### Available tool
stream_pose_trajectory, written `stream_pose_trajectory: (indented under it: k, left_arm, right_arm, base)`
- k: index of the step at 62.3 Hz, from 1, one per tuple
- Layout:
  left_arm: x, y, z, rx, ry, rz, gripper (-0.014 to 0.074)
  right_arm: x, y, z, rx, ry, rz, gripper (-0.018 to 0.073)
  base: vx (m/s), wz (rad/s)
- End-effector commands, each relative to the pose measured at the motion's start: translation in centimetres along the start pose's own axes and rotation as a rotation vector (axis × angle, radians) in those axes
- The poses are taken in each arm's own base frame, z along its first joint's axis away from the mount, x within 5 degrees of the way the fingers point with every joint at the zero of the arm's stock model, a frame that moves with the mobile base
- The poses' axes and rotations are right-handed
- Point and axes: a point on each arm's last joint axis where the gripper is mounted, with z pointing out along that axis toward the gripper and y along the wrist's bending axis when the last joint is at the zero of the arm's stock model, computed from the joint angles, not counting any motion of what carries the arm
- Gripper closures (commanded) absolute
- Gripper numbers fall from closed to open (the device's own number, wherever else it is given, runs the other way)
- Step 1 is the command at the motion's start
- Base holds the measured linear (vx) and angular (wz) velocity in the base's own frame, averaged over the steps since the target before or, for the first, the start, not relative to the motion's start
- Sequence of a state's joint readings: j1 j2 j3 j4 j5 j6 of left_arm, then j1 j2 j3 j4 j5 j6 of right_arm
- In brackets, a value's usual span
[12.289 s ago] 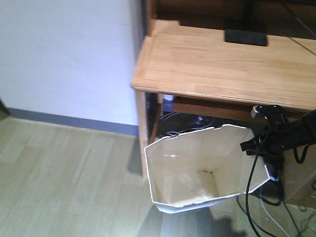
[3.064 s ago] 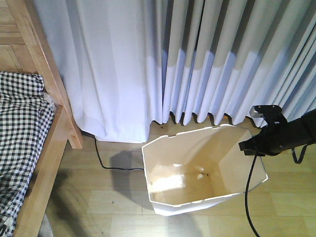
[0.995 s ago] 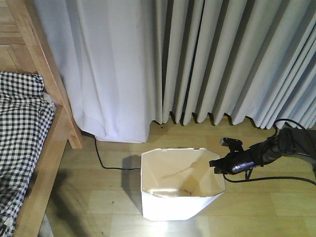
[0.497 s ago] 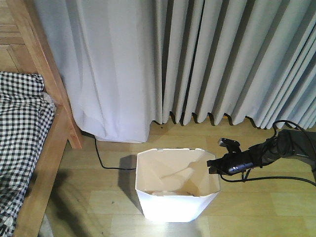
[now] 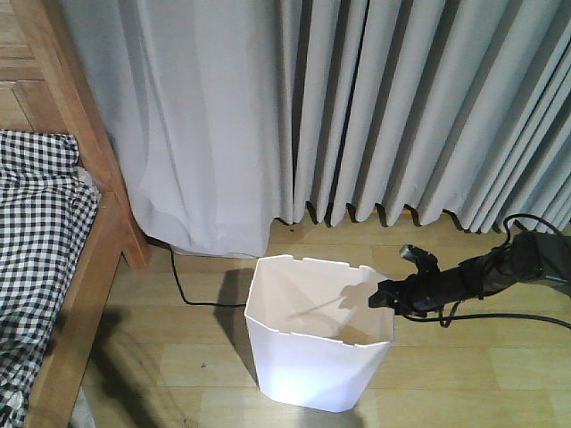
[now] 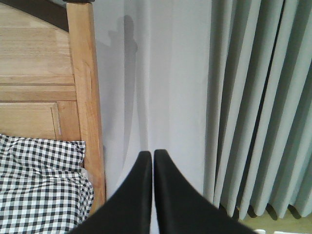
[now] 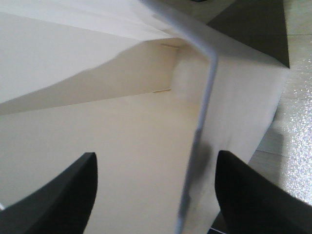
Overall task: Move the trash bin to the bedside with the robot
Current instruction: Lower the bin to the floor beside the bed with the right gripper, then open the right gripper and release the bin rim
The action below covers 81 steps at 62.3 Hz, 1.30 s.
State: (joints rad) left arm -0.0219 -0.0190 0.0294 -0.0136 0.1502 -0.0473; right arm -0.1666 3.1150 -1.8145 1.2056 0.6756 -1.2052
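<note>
Grey curtains behind trash bin — bedside left.

the trash bin is thin white plastic, smooth with a faint sheen outside and matt cream inside, its wall seen close in the right wrist view. the bed frame is honey-tan wood with a satin finish and visible grain, the bedding soft black-and-white checked cloth. pale grey curtains hang as matt pleated fabric. the floor is light wood-look plank with a low gloss. the right tool and left tool are matt black plastic.
</note>
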Motion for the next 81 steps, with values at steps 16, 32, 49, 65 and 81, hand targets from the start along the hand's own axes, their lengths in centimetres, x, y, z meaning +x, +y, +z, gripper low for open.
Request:
stream_pose_trajectory:
  k: [16,32,49,65,81]
  left_arm:
    - [0.2,0.0,0.1,0.009,-0.059,-0.012,0.0602]
    - [0.2,0.0,0.1,0.009,-0.059,-0.012,0.0602]
    - [0.2,0.0,0.1,0.009,-0.059,-0.012,0.0602]
    - [0.2,0.0,0.1,0.009,-0.059,-0.012,0.0602]
    - [0.2,0.0,0.1,0.009,-0.059,-0.012,0.0602]
  right_arm:
    - [-3.1,2.0,-5.3,0.038,0.131,-0.079,0.0096]
    - [-3.3,3.3,-8.4,0.076,0.314,-0.058,0.0107]
    - [-5.5,5.9,-14.6,0.213,0.413,-0.112,0.0165]
    - [-4.9,10.9,-22.3,0.328,0.222,-0.229,0.0193]
    - [-2.2,18.6,-33.1,0.461,-0.097,-0.355,0.0193]
  base:
    - [0.00,0.00]
    - [0.00,0.00]
    - [0.00,-0.01]
    - [0.00,-0.01]
    - [0.00,0.00]
